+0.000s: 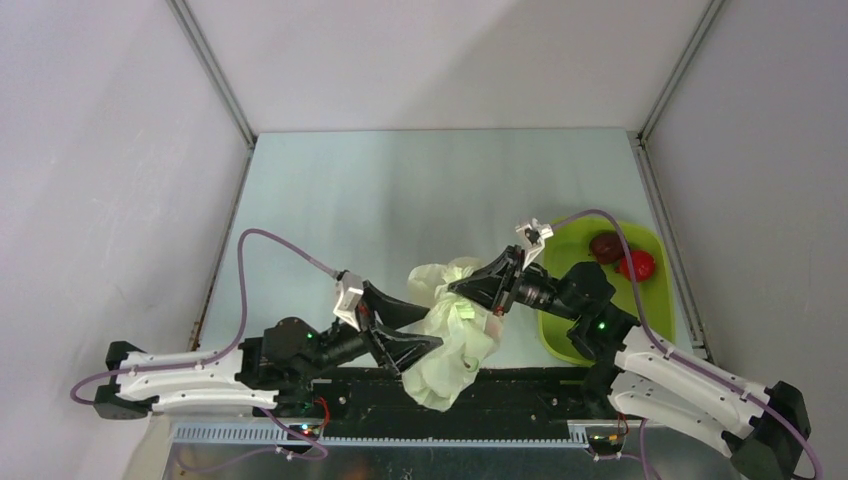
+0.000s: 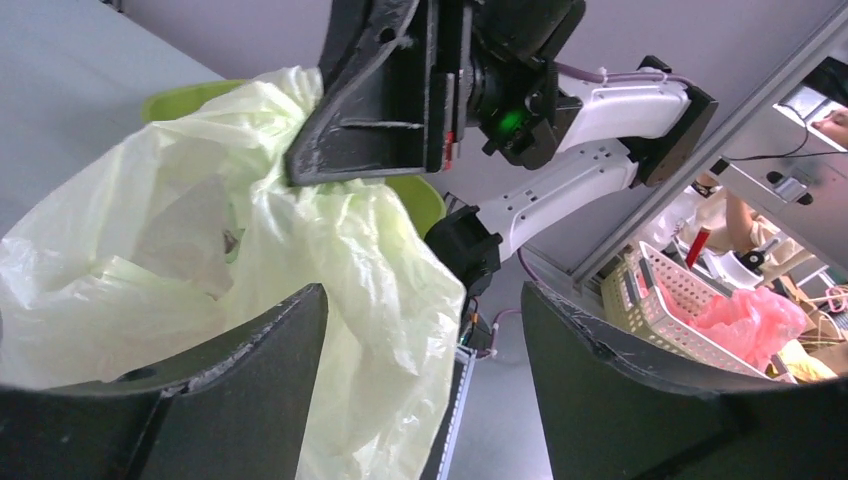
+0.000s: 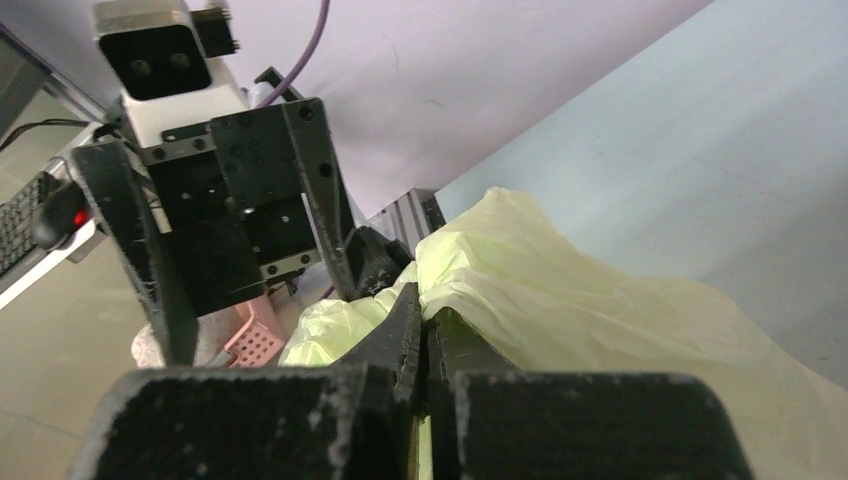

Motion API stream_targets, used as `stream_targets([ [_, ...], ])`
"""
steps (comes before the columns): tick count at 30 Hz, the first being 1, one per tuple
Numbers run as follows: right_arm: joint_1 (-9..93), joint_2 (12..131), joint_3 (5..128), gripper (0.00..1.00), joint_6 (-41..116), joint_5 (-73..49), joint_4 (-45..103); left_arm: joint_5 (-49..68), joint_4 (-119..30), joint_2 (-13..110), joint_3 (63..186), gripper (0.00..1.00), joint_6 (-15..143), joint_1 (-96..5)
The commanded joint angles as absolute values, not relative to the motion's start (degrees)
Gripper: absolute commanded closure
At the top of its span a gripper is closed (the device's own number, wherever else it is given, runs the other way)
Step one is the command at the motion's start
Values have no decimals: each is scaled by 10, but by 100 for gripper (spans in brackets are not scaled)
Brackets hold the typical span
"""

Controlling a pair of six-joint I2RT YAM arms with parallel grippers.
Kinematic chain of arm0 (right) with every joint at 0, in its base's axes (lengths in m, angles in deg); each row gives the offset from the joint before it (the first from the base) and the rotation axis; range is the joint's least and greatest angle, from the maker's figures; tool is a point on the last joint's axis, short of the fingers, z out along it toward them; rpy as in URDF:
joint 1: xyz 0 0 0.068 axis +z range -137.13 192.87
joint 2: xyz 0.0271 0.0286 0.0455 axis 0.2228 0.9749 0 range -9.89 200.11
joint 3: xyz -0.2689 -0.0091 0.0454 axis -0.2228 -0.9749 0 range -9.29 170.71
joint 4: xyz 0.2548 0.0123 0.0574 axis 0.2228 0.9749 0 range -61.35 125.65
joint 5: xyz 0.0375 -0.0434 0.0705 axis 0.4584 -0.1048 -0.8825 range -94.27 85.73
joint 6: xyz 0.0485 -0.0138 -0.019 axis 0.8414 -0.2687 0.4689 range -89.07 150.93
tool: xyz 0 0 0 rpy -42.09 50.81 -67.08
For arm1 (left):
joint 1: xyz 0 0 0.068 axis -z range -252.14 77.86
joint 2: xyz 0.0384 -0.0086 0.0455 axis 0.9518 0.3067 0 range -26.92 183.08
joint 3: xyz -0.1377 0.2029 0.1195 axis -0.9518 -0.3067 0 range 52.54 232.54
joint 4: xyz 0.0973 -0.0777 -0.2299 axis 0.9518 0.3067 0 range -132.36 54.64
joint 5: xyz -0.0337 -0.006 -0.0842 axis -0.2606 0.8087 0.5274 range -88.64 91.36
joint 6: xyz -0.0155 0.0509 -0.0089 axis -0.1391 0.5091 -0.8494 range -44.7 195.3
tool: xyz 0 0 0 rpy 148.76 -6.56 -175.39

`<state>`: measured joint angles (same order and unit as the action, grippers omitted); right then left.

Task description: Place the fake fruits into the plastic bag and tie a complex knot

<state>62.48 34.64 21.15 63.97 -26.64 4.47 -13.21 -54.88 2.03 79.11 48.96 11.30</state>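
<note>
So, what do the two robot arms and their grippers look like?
The left arm and right arm have white shells, black joints and green lights. The left gripper and right gripper have black wedge-shaped fingers. A purple cable loops to each silver wrist camera.

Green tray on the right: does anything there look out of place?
Yes. A maroon fruit and a red fruit lie in the green tray, not in the plastic bag, which the right gripper pinches.

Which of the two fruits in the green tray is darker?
The maroon fruit, farther back and to the left; the red fruit beside it is bright and glossy.
</note>
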Motion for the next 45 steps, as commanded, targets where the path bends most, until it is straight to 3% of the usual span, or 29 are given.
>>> stream_targets([
  [1,620,322,213,100,666,-291,27,-159,-534,32,814,24,506,111],
  [4,602,308,213,100,694,-308,27,-151,-543,63,823,28,508,112],
  [6,589,299,213,100,716,-315,34,-137,-558,83,828,36,508,112],
  [11,583,272,213,100,720,-291,70,-72,-622,140,830,81,494,116],
  [13,583,263,213,100,715,-273,78,-63,-638,168,837,90,490,126],
  [19,564,253,216,100,732,-285,94,-97,-626,240,858,96,501,157],
  [23,550,251,216,100,738,-340,99,-106,-628,241,853,88,497,160],
  [25,543,249,216,100,735,-372,101,-125,-606,210,850,72,499,161],
  [26,537,246,216,100,733,-394,101,-134,-594,196,848,56,500,160],
  [28,525,241,216,100,734,-423,105,-150,-557,151,850,38,507,159],
  [30,516,236,216,100,734,-447,106,-159,-520,109,856,27,504,153],
  [32,508,233,216,100,737,-470,105,-150,-489,77,869,22,475,135],
  [38,503,230,216,100,735,-494,104,-58,-470,77,917,22,382,60],
  [45,502,227,216,100,743,-496,94,2,-542,133,924,30,320,43],
])
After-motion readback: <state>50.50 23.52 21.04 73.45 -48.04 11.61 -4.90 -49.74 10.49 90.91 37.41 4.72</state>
